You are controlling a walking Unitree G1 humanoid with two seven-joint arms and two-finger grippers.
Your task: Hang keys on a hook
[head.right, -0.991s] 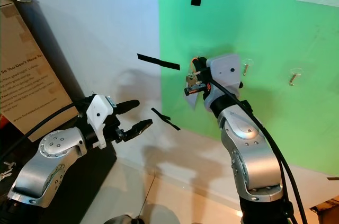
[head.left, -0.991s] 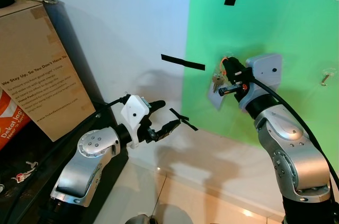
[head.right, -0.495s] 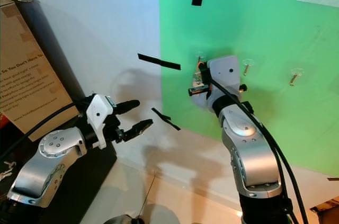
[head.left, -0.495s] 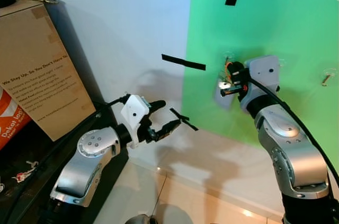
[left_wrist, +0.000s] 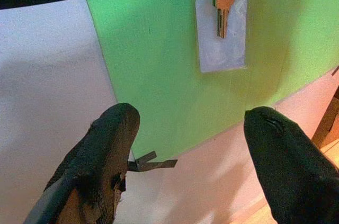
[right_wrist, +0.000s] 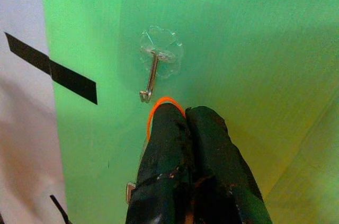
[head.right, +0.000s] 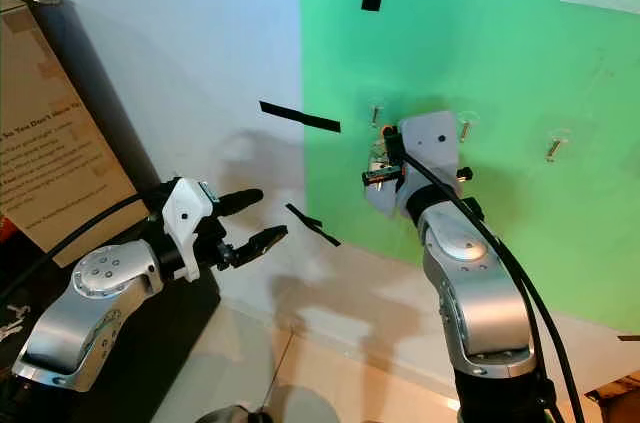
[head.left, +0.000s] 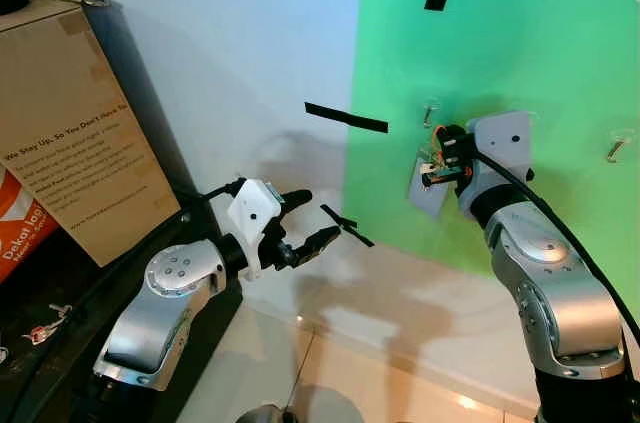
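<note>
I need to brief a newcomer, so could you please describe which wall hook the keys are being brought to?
Find the green sheet on the wall. Three clear stick-on hooks sit in a row on it. The target hook is the leftmost, just above the right gripper, which holds the orange key ring at its tip.

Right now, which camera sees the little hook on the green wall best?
The right wrist view: the hook is close and sharp, just above the right gripper and its orange key ring. In both eye views it is tiny beside the arm. In the left wrist view it is out of view.
</note>
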